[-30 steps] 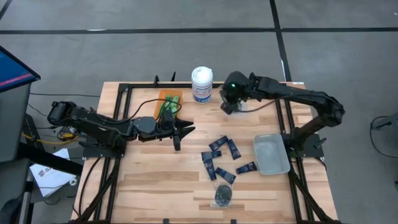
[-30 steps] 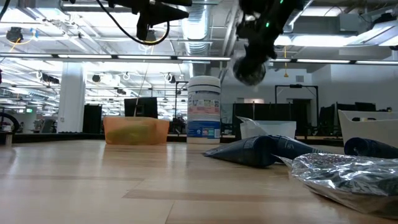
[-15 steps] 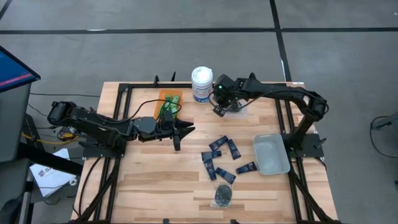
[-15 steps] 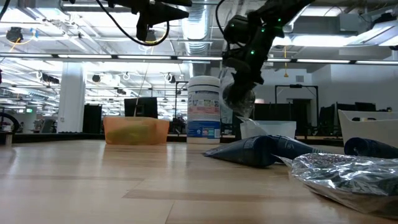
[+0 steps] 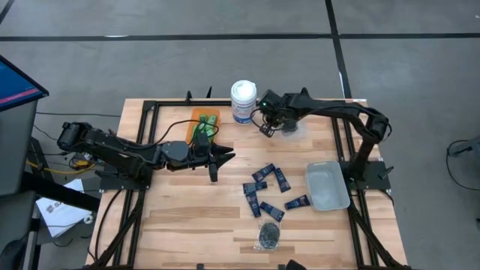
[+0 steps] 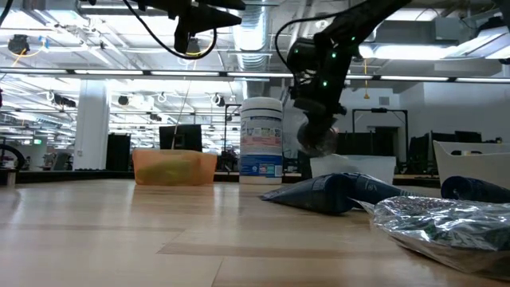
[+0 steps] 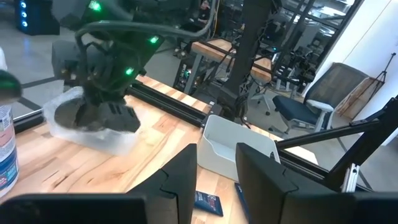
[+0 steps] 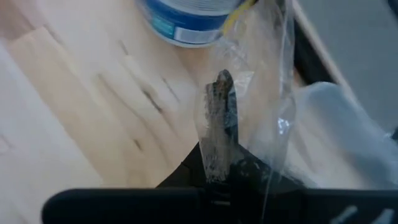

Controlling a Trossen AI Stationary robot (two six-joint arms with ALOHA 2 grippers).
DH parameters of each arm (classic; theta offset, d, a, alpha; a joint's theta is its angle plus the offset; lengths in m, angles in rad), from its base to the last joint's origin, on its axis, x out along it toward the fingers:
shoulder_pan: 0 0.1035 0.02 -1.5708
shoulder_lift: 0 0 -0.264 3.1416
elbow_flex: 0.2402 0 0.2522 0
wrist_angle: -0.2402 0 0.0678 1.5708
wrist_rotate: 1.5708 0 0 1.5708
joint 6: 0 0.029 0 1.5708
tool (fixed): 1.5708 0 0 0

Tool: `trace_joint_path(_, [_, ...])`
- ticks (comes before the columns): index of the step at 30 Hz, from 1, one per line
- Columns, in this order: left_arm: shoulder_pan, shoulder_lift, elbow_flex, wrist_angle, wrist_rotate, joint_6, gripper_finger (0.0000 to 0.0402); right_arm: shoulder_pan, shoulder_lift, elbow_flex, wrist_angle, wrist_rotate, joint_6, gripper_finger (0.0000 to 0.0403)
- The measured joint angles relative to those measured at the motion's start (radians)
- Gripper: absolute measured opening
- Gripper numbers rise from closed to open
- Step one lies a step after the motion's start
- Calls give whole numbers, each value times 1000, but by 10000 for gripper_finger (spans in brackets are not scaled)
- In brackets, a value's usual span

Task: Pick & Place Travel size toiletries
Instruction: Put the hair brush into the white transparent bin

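Observation:
My right gripper (image 5: pixel 267 126) is shut on a clear packet with a black disc (image 6: pixel 319 139), just right of the white canister (image 5: pixel 244 101), near the table's far edge. My left gripper (image 5: pixel 218 158) hovers open above the table's middle left, beside the orange bin (image 5: pixel 204 124) holding green bottles. Several navy tubes (image 5: pixel 268 187) lie flat on the wood at centre. A second disc packet (image 5: pixel 270 236) lies near the near edge. The clear bin (image 5: pixel 327 185) sits on the right. My right gripper pinches the clear packet's film (image 8: pixel 219 124) between its two fingers, coming from above and slanting down. The packet with its dark disc (image 7: pixel 84 116) hangs below the fingers, lifted clear of the table, as the low view shows.
The white canister (image 6: pixel 261 139) stands upright right next to the held packet. Black frame rails (image 5: pixel 150 112) run along the table's sides. Bare wood lies left of the tubes (image 5: pixel 187 217) and between the canister and the clear bin.
My right gripper has moved toward the table's left, up to the white canister, and has come down and turned at the wrist. The disc packet has gone with it and now hangs lower, beside the canister. My left arm has kept still.

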Motion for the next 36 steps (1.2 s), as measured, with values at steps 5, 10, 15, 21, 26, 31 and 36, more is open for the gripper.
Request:
trace_joint_path(5, [1,0,0,-2,0,0,108,-3,-49,1,-12,86,0,19])
trace_joint_path(10, [1,0,0,-3,0,1,108,-21,-79,1,-35,142,32,20])
trace_joint_path(15, [1,0,0,-3,0,1,108,-52,-52,1,-75,140,44,20])
trace_joint_path(21, [1,0,0,-3,0,1,108,-73,5,1,-89,127,45,21])
trace_joint_path(26, [1,0,0,-3,0,1,108,-96,67,-14,-109,121,45,20])
trace_joint_path(31, [1,0,0,-3,0,1,108,-126,97,-19,-152,128,57,25])
trace_joint_path(36, [1,0,0,-3,0,1,108,-128,64,-19,-162,160,56,24])
